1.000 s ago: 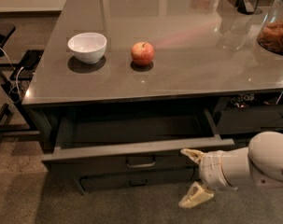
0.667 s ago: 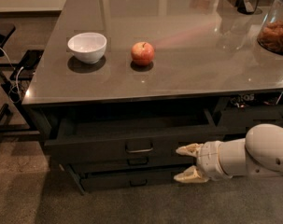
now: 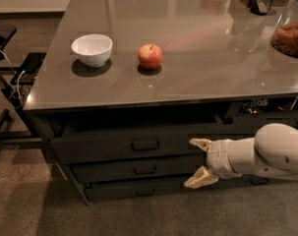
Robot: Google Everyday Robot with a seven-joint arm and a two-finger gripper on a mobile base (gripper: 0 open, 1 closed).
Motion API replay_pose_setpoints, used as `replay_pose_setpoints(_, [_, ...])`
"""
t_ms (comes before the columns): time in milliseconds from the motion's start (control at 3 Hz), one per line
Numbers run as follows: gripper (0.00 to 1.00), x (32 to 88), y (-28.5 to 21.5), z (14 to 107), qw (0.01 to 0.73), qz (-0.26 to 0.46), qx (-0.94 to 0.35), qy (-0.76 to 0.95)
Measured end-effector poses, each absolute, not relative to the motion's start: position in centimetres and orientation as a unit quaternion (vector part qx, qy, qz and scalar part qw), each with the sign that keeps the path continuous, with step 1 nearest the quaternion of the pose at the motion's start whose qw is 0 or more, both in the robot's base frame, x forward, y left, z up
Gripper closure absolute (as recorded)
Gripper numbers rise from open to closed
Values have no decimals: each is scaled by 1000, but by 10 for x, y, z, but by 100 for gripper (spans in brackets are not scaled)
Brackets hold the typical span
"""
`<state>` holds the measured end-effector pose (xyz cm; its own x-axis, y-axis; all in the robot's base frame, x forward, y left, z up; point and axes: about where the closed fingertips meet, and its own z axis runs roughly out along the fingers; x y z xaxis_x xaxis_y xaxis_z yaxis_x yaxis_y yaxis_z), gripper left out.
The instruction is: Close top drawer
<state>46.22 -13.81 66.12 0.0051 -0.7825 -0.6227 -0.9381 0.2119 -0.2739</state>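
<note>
Top drawer: the top drawer (image 3: 99, 149) sits just under the front edge of the worktop (image 3: 212, 77); its dark front panel still stands out beyond the shallower drawers (image 3: 104, 172) beneath it; the band above the panel is in shadow
Handle: the loop handle (image 3: 145, 145) is centred on the panel, untouched, well to the left of the arm
Gripper: the gripper (image 3: 197, 163) is at the right end of the panel, reaching in from the right on the white arm (image 3: 266, 154); the jaws are spread wide apart and hold nothing; the upper tip is against or just off the panel, the lower tip hangs in front of the drawers below
Worktop: a white bowl (image 3: 92, 49) and a red apple (image 3: 150, 56) stand near each other toward the left; a glass jar (image 3: 292, 31) is at the far right; none of it is in the way
Step in hand: by my judgement partway through the closing push; the drawer still has some way to go
How to do it well: press straight inward, square to the panel; the contact is off to the right, so a hard shove may rack the drawer on its runners; a gentle, even push suits better, or one nearer the handle's line; keep the jaws apart so no tip hooks a seam; ease off once the front is flush
Risk: the lower tip catching the drawer beneath
</note>
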Motion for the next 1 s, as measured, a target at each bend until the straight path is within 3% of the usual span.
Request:
replay_pose_setpoints(333, [1, 463, -137, 661, 348, 112, -618, 696])
replay_pose_setpoints(667, [0, 498, -106, 648, 349, 108, -619, 696])
replay_pose_setpoints(1000, [0, 487, -111, 680, 355, 119, -632, 679])
